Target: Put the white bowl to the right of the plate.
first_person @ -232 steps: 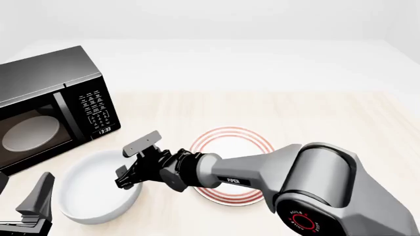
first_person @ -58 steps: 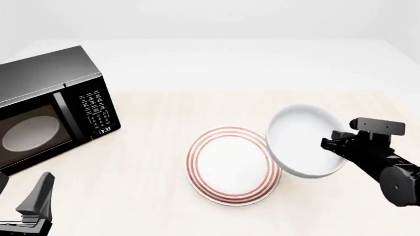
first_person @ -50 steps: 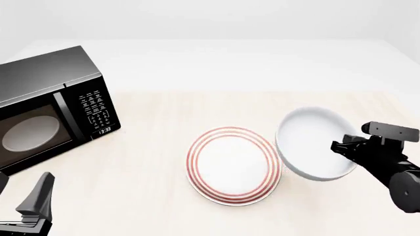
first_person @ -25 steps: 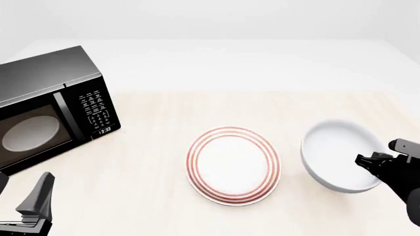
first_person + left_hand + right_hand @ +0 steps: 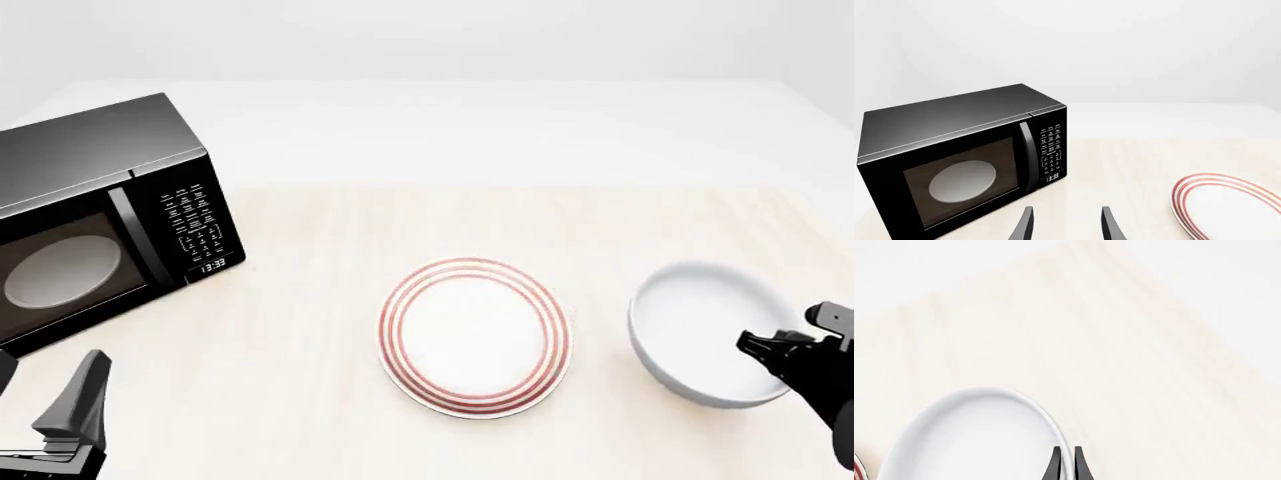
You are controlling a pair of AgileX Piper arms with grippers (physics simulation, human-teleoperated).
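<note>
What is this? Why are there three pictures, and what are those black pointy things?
These are pretend pictures from a computer game of a robot with two arms. One camera looks down at the table from above. The other two cameras ride on the arms, just behind their pinchers, so each sees its own fingers.

On the table sit a black microwave, a plate with red rings, and a white bowl to the plate's right.

The black pointy things are the pincher fingers. The right gripper has its two fingers squeezed on the bowl's rim, one inside and one outside. From above you see it at the bowl's edge. The left gripper is open, holds nothing, and points toward the microwave.
</note>
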